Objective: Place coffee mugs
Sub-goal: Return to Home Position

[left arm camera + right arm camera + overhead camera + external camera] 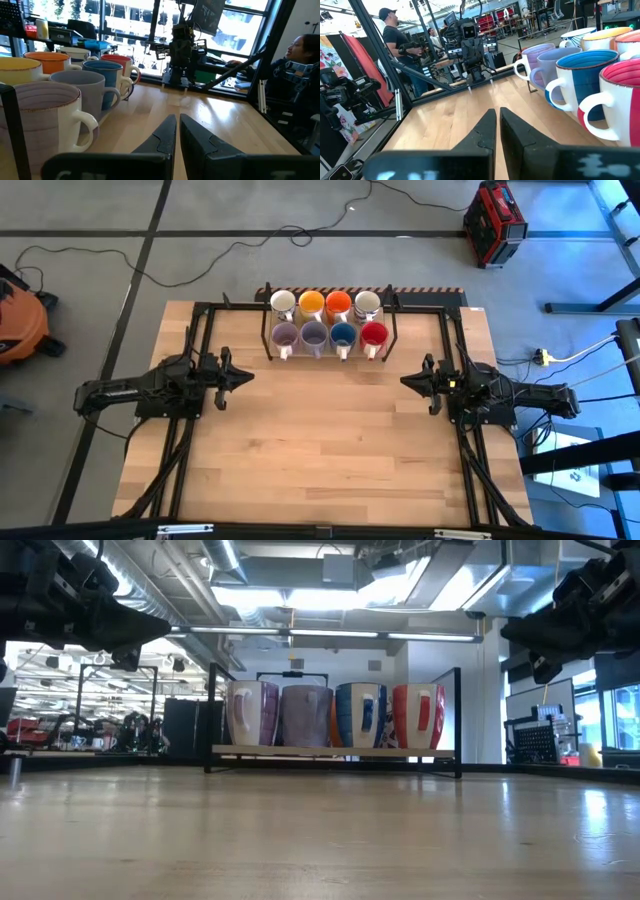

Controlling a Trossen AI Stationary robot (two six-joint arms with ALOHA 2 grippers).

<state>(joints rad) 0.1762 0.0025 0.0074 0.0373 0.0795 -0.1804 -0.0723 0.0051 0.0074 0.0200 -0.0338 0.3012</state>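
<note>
Eight mugs stand upright in two rows on a low black-framed rack (268, 330) at the table's far edge. The far row holds cream (283, 303), yellow-orange (311, 304), orange-red (338, 304) and white (367, 303) mugs. The near row holds two pale purple mugs (285, 336) (314, 335), a blue one (343, 335) and a red one (373, 334). My left gripper (246, 374) hovers shut over the table's left side, short of the rack. My right gripper (406, 380) hovers shut over the right side. Both are raised above the tabletop in the low view.
Bare wooden tabletop (330, 450) stretches between and in front of the arms. Black rails (200, 330) frame the table's sides. People (395, 35) stand and sit in the room beyond the table. A red case (494, 222) and an orange vacuum (20, 320) sit on the floor.
</note>
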